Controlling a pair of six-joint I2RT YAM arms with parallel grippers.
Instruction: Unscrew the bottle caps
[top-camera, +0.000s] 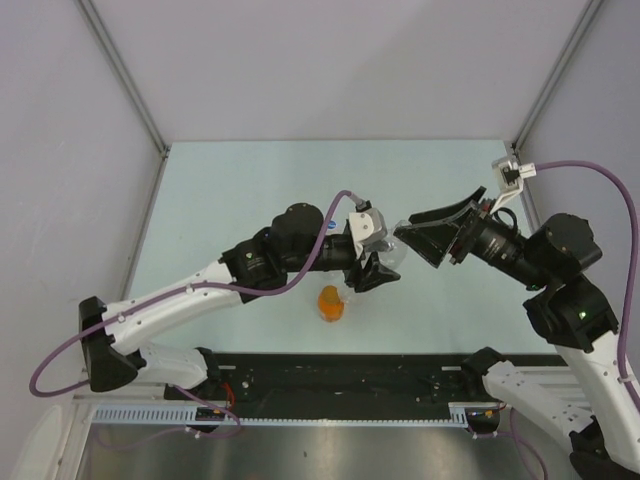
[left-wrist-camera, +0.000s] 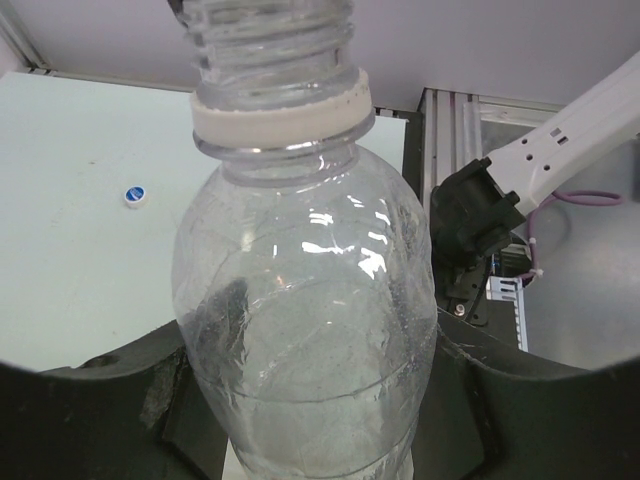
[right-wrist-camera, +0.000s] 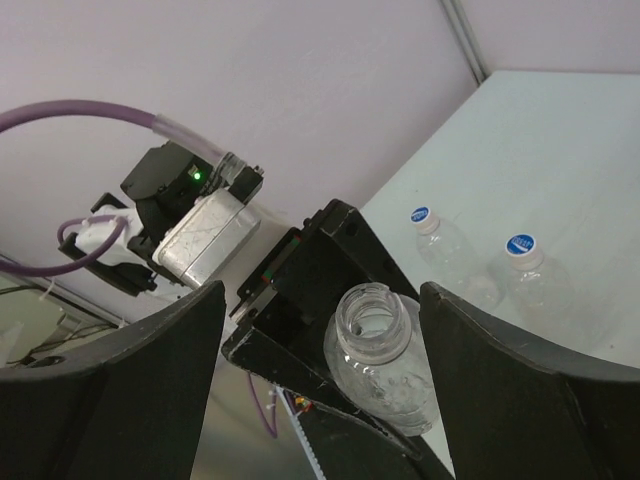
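Observation:
My left gripper (top-camera: 375, 265) is shut on a clear bottle (left-wrist-camera: 305, 300), held off the table. The bottle's threaded mouth (right-wrist-camera: 375, 315) is bare, with only a white ring (left-wrist-camera: 280, 112) below the threads. My right gripper (top-camera: 420, 240) stands open just off the mouth, its fingers (right-wrist-camera: 110, 390) wide on either side. One loose blue cap (left-wrist-camera: 135, 195) lies on the table (top-camera: 250, 190). Two more clear bottles (right-wrist-camera: 445, 250) (right-wrist-camera: 535, 280) lie beyond with blue caps (right-wrist-camera: 420, 214) on. An orange bottle (top-camera: 330, 302) sits near the front edge.
The black base rail (top-camera: 340, 375) runs along the near edge of the table. Grey walls and metal posts (top-camera: 125, 75) close in the back and sides. The right arm's white link and black joint (left-wrist-camera: 480, 220) show to the right of the held bottle.

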